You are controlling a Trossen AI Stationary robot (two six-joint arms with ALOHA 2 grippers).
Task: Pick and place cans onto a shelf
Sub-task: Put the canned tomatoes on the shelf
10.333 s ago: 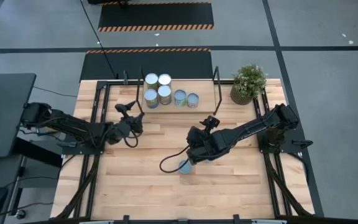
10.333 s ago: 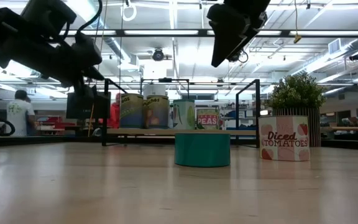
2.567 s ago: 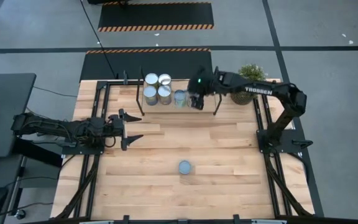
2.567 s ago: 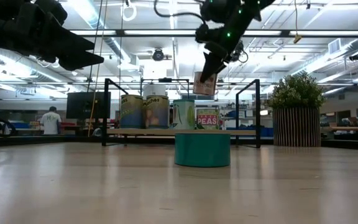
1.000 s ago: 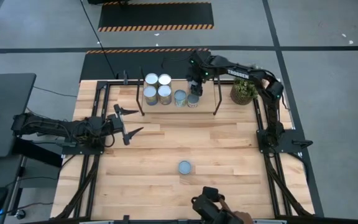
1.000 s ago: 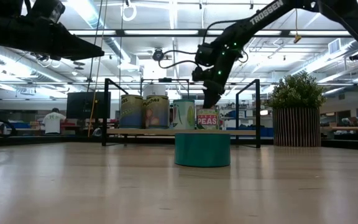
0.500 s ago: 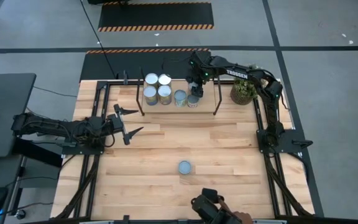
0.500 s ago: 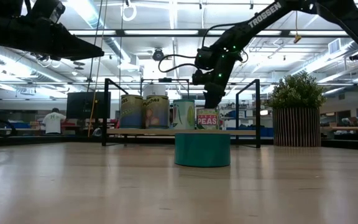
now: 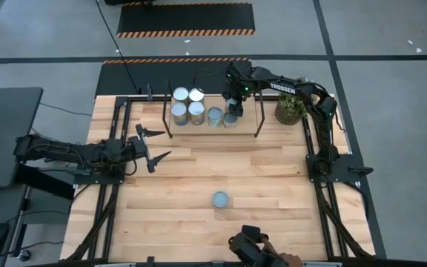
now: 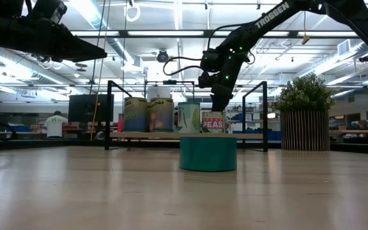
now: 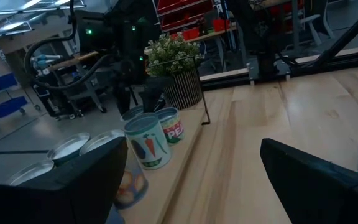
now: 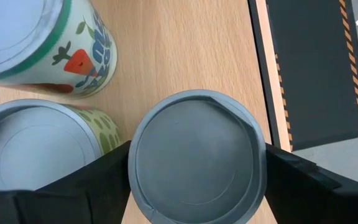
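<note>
The shelf (image 9: pixel 246 126) stands at the table's far edge and holds several cans (image 9: pixel 188 104). My right gripper (image 9: pixel 230 104) reaches down over the shelf's far right part and is shut on a grey-topped can (image 12: pixel 196 155). That can sits beside a peas can (image 12: pixel 36 155) and a vegetable can (image 12: pixel 36 43). In the low view the peas can (image 10: pixel 213 121) hides it. A teal can (image 9: pixel 220 199) stands on its base mid-table. My left gripper (image 9: pixel 154 144) is open and empty above the table's left part. My right gripper pinches the can between its two fingers, on two opposite sides just under the top rim (image 12: pixel 133 168). The fingers come from above, pointing down. The can is upright. I cannot tell whether its base rests on the shelf board.
A potted plant (image 9: pixel 291 107) stands at the far right, beside the shelf. The shelf's black uprights (image 10: pixel 264 115) frame its ends. A person's hand with a dark object (image 9: pixel 256 251) shows at the table's near edge. Bare wood lies around the teal can (image 10: pixel 208 152).
</note>
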